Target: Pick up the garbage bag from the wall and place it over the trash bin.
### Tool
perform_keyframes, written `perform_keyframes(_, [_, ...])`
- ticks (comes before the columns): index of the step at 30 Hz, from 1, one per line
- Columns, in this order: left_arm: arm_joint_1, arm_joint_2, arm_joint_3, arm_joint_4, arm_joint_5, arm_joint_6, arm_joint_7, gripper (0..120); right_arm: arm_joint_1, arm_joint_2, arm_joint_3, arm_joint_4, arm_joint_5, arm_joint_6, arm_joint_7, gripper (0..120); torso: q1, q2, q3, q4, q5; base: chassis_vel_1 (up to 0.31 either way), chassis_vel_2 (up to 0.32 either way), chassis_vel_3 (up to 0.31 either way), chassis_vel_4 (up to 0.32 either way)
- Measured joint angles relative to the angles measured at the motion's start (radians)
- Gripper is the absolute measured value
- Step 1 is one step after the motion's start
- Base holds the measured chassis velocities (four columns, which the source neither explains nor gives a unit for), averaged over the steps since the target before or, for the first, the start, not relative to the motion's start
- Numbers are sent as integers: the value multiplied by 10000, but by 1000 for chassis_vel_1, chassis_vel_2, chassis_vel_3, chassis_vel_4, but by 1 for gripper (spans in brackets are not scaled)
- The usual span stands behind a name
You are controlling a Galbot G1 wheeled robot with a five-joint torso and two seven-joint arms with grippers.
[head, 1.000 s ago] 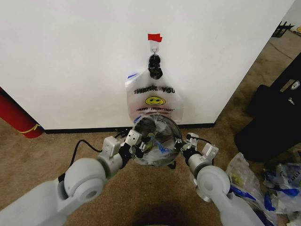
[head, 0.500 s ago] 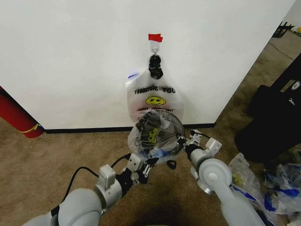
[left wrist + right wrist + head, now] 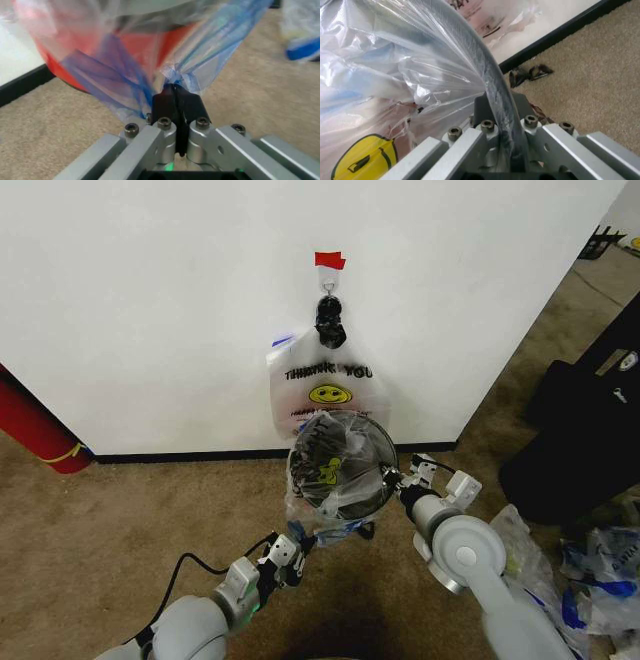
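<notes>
White wall (image 3: 150,300), "THANK YOU" garbage bag (image 3: 327,395) hanging

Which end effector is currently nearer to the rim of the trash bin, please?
Right. The right end effector sits at the trash bin rim, pinching the garbage bag there; the left end effector grips bag plastic down beside the bin's base.

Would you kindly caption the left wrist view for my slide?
Left hand shut on translucent blue-printed plastic garbage bag draped over red-based bin.
</notes>
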Motion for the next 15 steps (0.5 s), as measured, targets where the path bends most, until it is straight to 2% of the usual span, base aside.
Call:
perform_keyframes(10, [-958, -518, 133, 1306, 72, -44, -508, 0, -67, -273, 15, 108, 213, -126, -20, 0, 0, 0, 0, -1, 0, 0, 0, 0, 0])
perform_keyframes(15, [-838, -505, 96, 1292, 191, -61, -664, 0, -43, -307, 0, 103, 175, -111, -61, 0, 0, 0, 0, -1, -1, 0, 0, 0, 0])
